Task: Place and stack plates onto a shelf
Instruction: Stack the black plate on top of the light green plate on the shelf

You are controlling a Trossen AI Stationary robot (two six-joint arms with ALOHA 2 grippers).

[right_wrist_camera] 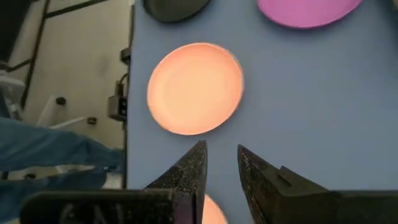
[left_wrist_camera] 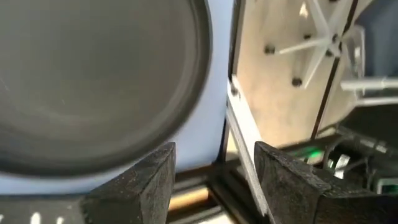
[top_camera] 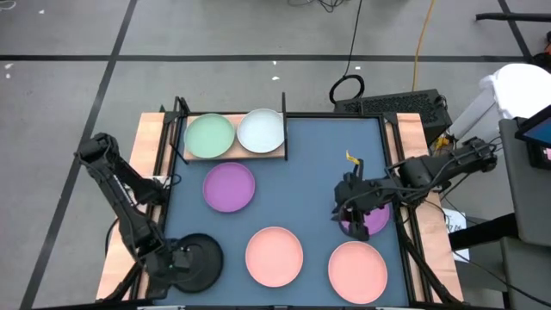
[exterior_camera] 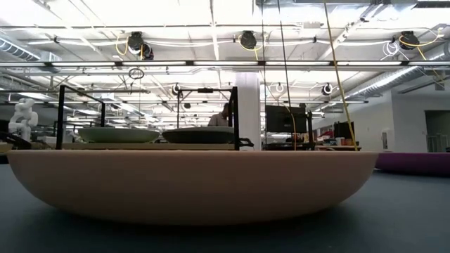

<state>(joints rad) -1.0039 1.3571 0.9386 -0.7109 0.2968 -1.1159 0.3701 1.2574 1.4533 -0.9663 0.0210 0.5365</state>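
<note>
Right claw (top_camera: 351, 215) hovers over purple plate (top_camera: 372, 220), fingers slightly parted.

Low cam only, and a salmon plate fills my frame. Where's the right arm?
Observer: The right pincer is over a purple plate at the mat's right side.
Operator: Left arm?
Observer: At the near left corner. The left pincer is open, with a black plate just ahead of it, not held.
Operator: What are the two on the shelf? They look grey to me.
Observer: The pale green plate is on the left and the whitish plate on the right, side by side on the shelf, not stacked.
</note>
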